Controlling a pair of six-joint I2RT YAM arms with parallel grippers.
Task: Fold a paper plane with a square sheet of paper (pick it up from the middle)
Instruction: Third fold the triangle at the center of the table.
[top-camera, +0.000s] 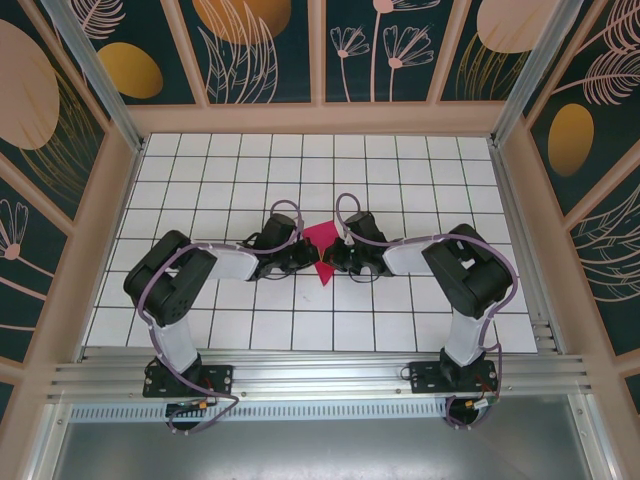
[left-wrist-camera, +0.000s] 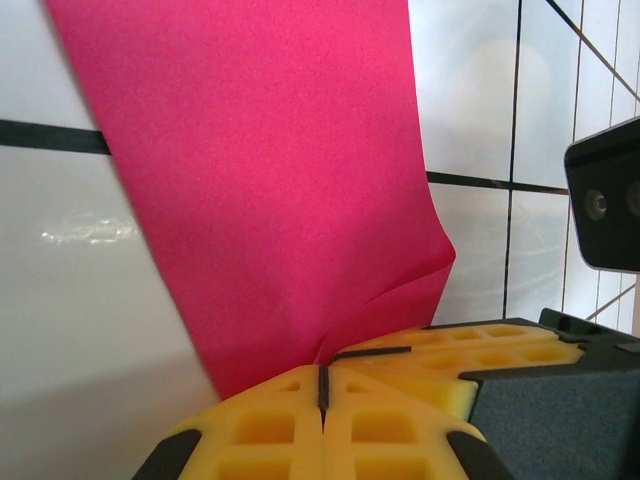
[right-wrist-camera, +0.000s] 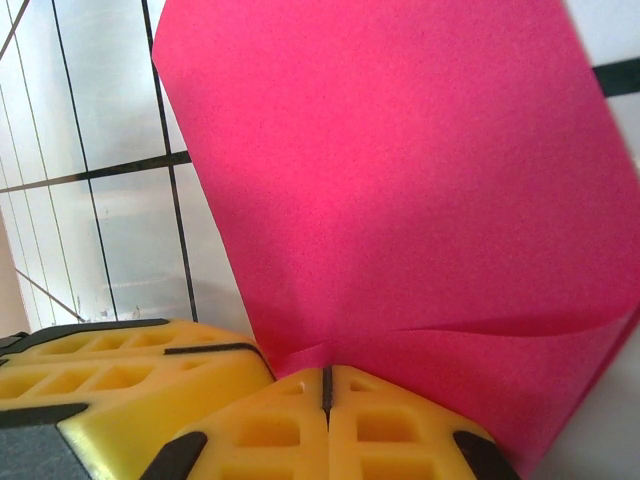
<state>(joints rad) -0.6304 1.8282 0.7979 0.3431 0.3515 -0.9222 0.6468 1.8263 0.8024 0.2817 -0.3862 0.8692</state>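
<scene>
A white grid-tiled table sits inside dark floral walls.

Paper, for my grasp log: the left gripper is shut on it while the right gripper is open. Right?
No: the right gripper is shut on the paper too, as the right wrist view shows. The left gripper is shut on it, as said.

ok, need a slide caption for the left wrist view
Left gripper pinched shut on the edge of the pink paper, white tiled table behind.
</scene>
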